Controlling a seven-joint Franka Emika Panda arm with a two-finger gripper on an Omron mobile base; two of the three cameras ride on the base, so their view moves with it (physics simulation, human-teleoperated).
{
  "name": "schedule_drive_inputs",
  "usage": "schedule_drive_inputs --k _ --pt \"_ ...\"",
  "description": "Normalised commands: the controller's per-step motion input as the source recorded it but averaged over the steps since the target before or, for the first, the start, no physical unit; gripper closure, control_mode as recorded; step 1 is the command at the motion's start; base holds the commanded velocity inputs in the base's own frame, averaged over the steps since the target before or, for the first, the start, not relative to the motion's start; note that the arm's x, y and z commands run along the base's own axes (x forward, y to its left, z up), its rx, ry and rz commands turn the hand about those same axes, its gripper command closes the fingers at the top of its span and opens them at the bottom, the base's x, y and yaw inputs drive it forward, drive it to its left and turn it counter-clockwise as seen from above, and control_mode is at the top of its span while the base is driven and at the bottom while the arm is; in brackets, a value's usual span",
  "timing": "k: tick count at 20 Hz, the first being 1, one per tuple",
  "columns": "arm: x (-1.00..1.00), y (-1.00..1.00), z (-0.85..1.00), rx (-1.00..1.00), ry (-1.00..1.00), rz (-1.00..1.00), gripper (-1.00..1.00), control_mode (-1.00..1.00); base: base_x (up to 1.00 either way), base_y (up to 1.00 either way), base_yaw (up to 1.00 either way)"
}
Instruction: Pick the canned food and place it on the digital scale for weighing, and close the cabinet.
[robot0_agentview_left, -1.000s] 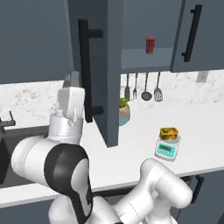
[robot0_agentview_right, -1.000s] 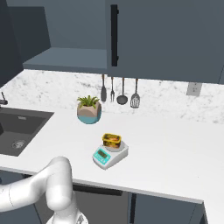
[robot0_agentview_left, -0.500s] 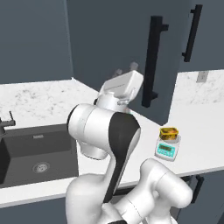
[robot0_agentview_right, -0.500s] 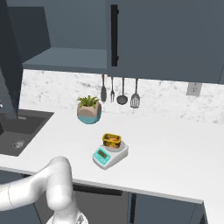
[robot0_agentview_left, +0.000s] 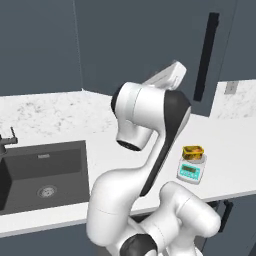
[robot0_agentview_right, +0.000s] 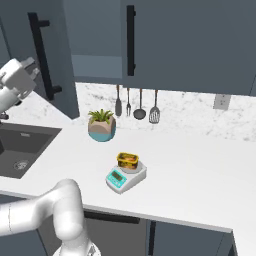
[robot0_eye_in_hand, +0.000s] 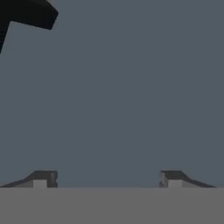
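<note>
Cabinet door (robot0_agentview_right: 47, 55) swung nearer shut; potted plant (robot0_agentview_right: 102, 125) beside digital scale (robot0_agentview_right: 126, 176).

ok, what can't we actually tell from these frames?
- Digital scale display: too small to read in either base view.
- Canned food label: too small, blurred.
- Cabinet door gap: hand view sits too close to the panel; left base view blocked by the door itself.
- End effector contact with door: fingertips in view, but distance to the panel unclear.

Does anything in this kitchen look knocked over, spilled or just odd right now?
One thing: a cabinet door stands swung out over the counter. Otherwise tidy: the canned food sits upright on the digital scale.
</note>
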Motion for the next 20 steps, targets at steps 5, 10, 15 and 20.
schedule_drive_inputs --k 5,10,15,20 --pt "0.67 -0.25 -0.03 -0.21 0.04 -0.17 -1.0 -1.0 0.0 0.0 0.0" --pt "0.98 -0.34 -0.12 -0.22 0.01 -0.17 -1.0 -1.0 0.0 0.0 0.0" --pt "1.0 -0.43 -0.14 -0.11 0.0 -0.15 -1.0 -1.0 0.0 0.0 0.0" --pt "0.73 -0.48 -0.03 -0.07 0.0 -0.14 -1.0 -1.0 0.0 0.0 0.0"
